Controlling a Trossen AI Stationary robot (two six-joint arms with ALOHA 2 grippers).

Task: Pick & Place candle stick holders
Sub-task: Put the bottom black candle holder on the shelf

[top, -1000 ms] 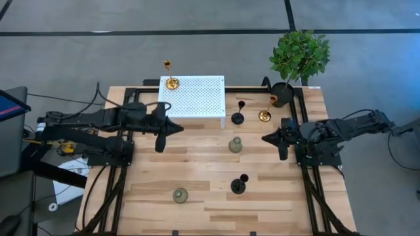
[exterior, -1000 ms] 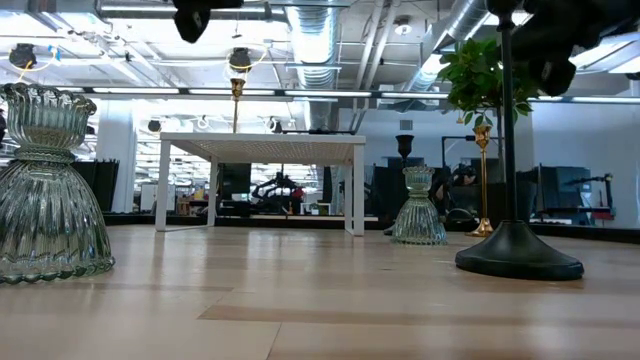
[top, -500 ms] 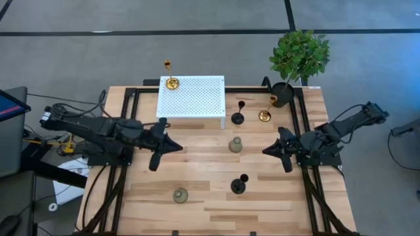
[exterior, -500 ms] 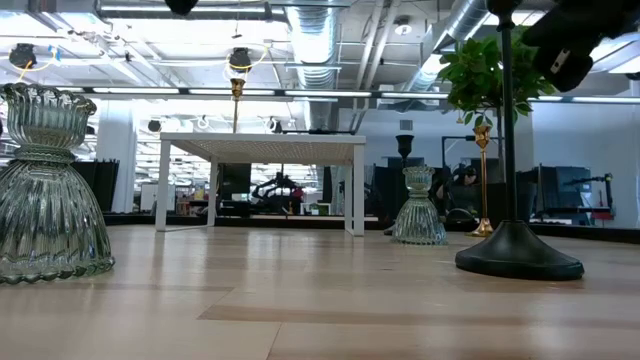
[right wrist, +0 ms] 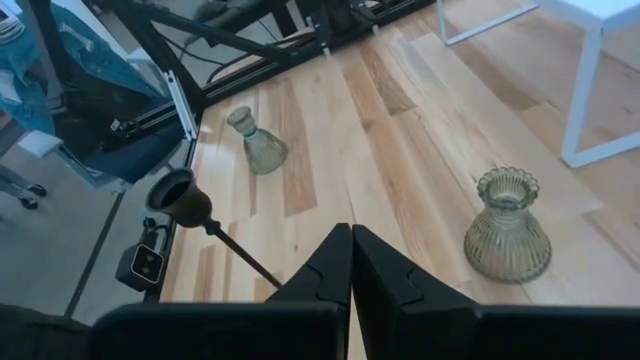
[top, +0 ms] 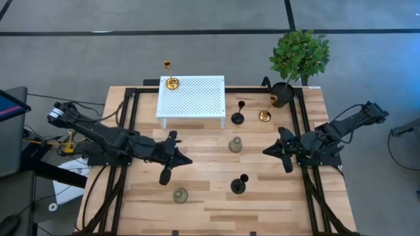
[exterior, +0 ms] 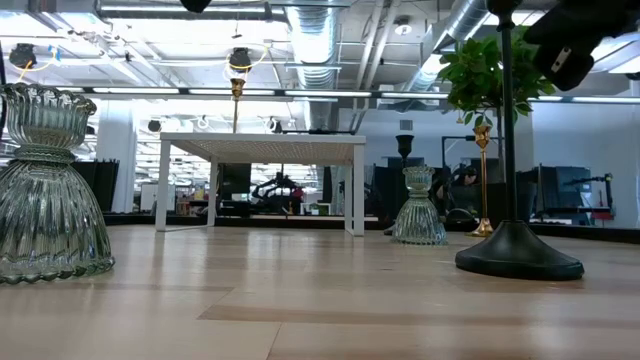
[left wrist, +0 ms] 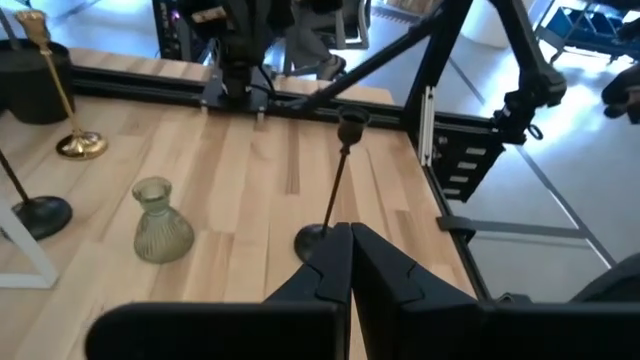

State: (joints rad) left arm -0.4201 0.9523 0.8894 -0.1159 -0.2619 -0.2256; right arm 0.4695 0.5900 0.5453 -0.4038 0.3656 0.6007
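The wooden desk (top: pixel 210 193) carried a white perforated riser (top: pixel 191 97) at its far middle and a potted plant (top: pixel 298 56) at the far right corner.

The left gripper (top: pixel 169 166) was out over the near-left middle of the desk, above bare wood just far of the near grey-green holder (top: pixel 180 195). In the left wrist view its jaws lay pressed together with nothing between them.

The right gripper (top: pixel 281 151) hung over the right side of the desk, level with the middle grey-green holder (top: pixel 235 145) and apart from it. In the right wrist view its jaws were also closed tip to tip and empty.

Holder positions, high view:
- One gold holder (top: pixel 170 81) stood on the far-left corner of the riser.
- The second gold holder (top: pixel 264 115) stood on the desk just near of the black plant pot (top: pixel 282 94).
- One black holder (top: pixel 237 117) stood just right of the riser.
- The second black holder (top: pixel 239 185) stood upright near the front, right of the near grey-green holder.
- The middle grey-green holder stood between the two black ones.

All six were upright and none was in contact with a gripper.
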